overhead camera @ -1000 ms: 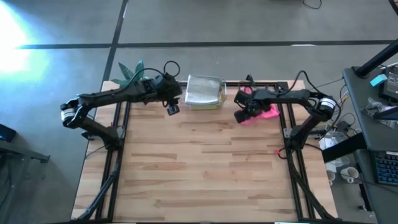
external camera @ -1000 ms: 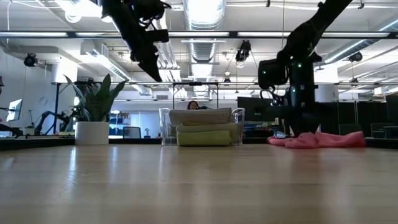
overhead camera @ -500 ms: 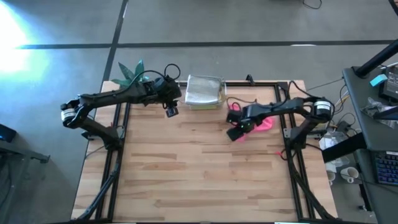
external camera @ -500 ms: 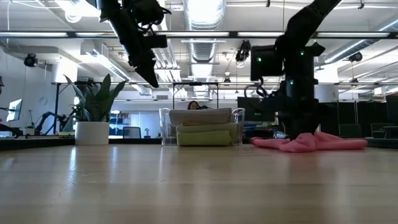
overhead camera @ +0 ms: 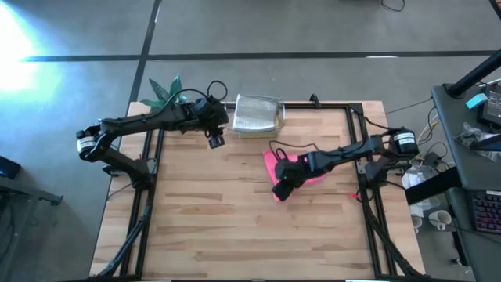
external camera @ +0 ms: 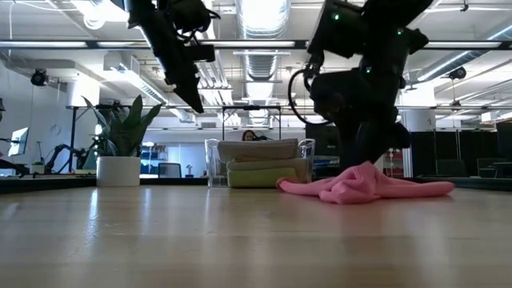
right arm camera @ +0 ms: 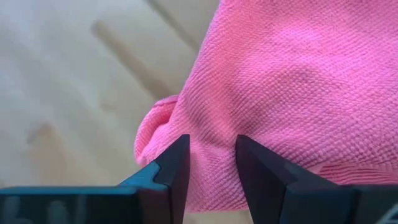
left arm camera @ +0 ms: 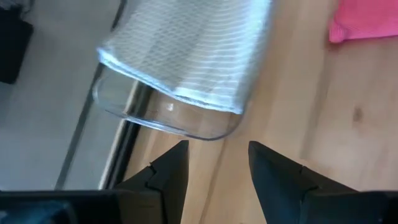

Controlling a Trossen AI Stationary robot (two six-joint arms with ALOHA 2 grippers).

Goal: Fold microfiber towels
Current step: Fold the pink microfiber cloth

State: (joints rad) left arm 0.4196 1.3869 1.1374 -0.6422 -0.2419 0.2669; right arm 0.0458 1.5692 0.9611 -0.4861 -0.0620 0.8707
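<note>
A pink towel [overhead camera: 296,168] lies crumpled on the table right of the middle; it also shows in the low view [external camera: 364,186]. My right gripper [overhead camera: 281,189] is down at the towel's near left end, shut on it. My left gripper [overhead camera: 215,139] hangs open and empty above the table, just left of a clear tray [overhead camera: 257,116]. In the left wrist view the open fingers [left arm camera: 217,171] look toward the tray [left arm camera: 168,118]. The tray holds a pale folded towel [external camera: 258,150] lying on a lime green one [external camera: 261,177]. No other towels show. My right gripper pinches a bunched part of the pink towel [right arm camera: 210,152] between its two fingers, at the towel's near left end. The fingers come from above, slanting down. The rest of the towel [overhead camera: 309,171] lies slack on the table, trailing toward the far right.
A potted plant [overhead camera: 162,92] stands at the table's far left corner. The tray sits at the middle of the far edge. Bare wood [overhead camera: 235,227] stretches over the near half of the table.
My right gripper has gone from the table's far right corner toward the middle, leftward and nearer, dragging the pink towel along the table with it. The towel now lies right of the middle, bunched at the held end.
</note>
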